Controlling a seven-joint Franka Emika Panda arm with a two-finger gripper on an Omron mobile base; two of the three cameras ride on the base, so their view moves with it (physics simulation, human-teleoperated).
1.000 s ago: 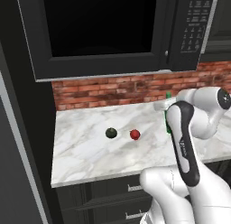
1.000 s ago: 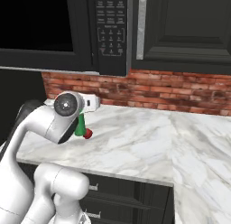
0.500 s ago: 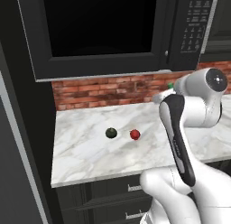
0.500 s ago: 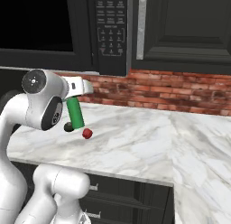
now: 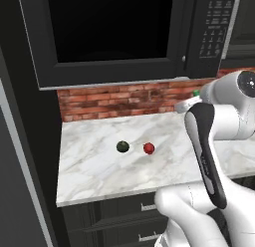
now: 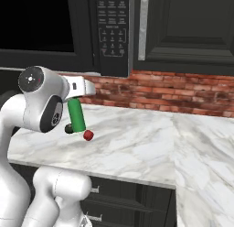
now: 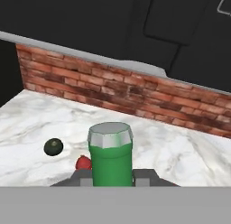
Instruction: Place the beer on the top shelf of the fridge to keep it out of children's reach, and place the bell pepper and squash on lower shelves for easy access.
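Observation:
My gripper (image 6: 73, 101) is shut on the neck of the beer (image 6: 76, 116), a slim green bottle hanging slightly tilted above the marble counter (image 6: 137, 143). The hand view looks down the beer (image 7: 111, 161) at its grey cap, between the finger tips of the gripper (image 7: 112, 175). On the counter below lie the red bell pepper (image 5: 148, 148) (image 6: 88, 135) (image 7: 82, 163) and, just left of it, the dark green squash (image 5: 122, 146) (image 6: 68, 128) (image 7: 53, 147). The fridge's dark side panel (image 5: 22, 156) stands at the counter's left end; its top shelf and lower shelves are out of view.
A black microwave (image 5: 114, 34) hangs over the counter, with a red brick backsplash (image 6: 173, 91) behind. Dark cabinets (image 6: 187, 29) sit to the microwave's right and dark drawers (image 5: 119, 221) below the counter edge.
The arm has lifted the beer off the counter. The two foods have not moved.

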